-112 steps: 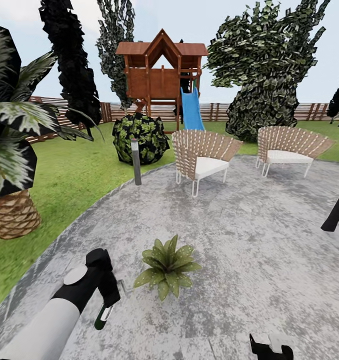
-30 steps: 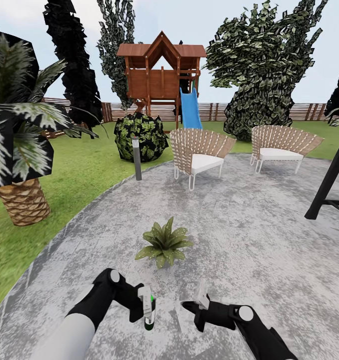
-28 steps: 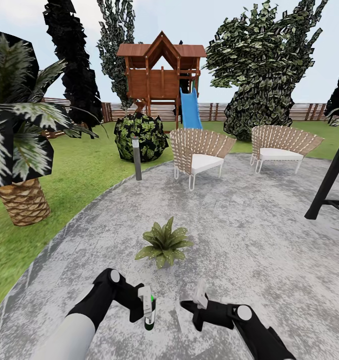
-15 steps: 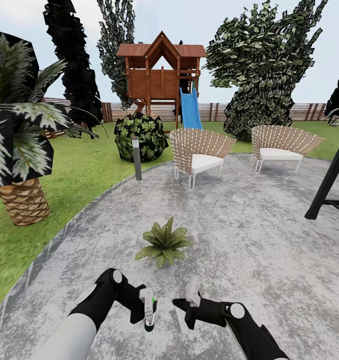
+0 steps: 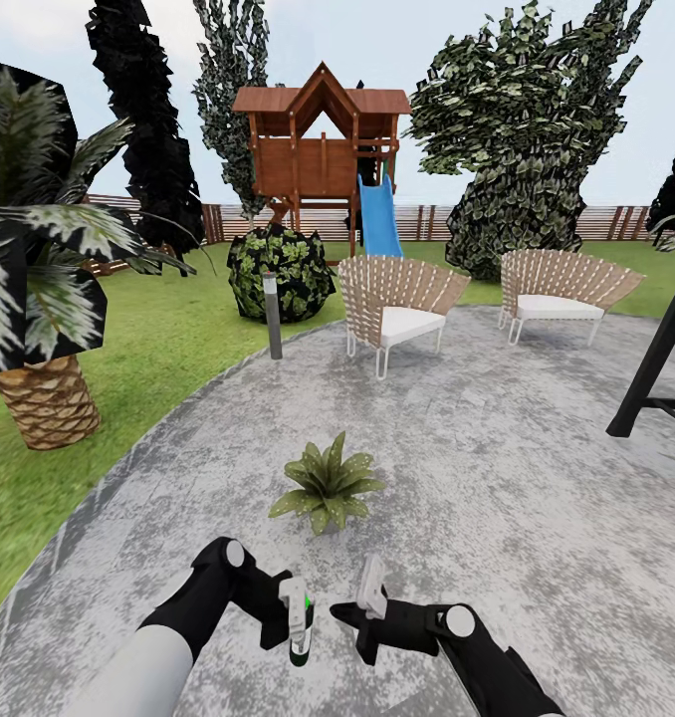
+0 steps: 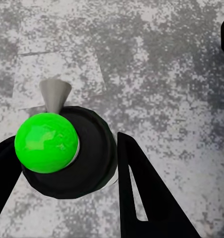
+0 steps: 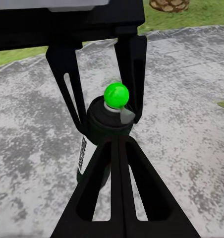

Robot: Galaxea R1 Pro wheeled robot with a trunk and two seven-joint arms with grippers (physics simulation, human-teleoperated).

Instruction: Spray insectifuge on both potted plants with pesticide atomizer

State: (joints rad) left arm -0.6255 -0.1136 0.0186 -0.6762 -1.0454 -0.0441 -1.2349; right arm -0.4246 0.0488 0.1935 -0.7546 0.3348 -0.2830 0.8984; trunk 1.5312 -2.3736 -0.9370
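My left gripper point(image 5: 292, 609) is shut on the pesticide atomizer point(image 5: 299, 652), a slim dark-green bottle held upright low over the grey stone patio point(image 5: 497, 498). In the left wrist view its green cap point(image 6: 46, 142) and grey nozzle point(image 6: 55, 94) sit between the black fingers point(image 6: 141, 198). My right gripper point(image 5: 341, 610) is shut, its tips just beside the bottle; in the right wrist view those joined tips point(image 7: 118, 144) touch or nearly touch the bottle's top point(image 7: 107, 119) below the green cap point(image 7: 116, 94). One potted plant point(image 5: 328, 488) stands on the patio just beyond both grippers.
Two wicker chairs point(image 5: 397, 309) point(image 5: 562, 289) stand at the patio's far side, with a grey lamp post point(image 5: 272, 317) and round bush point(image 5: 278, 274) at its left edge. A palm point(image 5: 44, 398) is on the lawn, a black frame leg point(image 5: 656, 368) at right, and a playhouse with slide point(image 5: 323, 149) stands by the fence.
The right gripper has slid left toward the atomizer until its tips reach it. Over the longer span the view shifted back, and both arms came in toward the centre.
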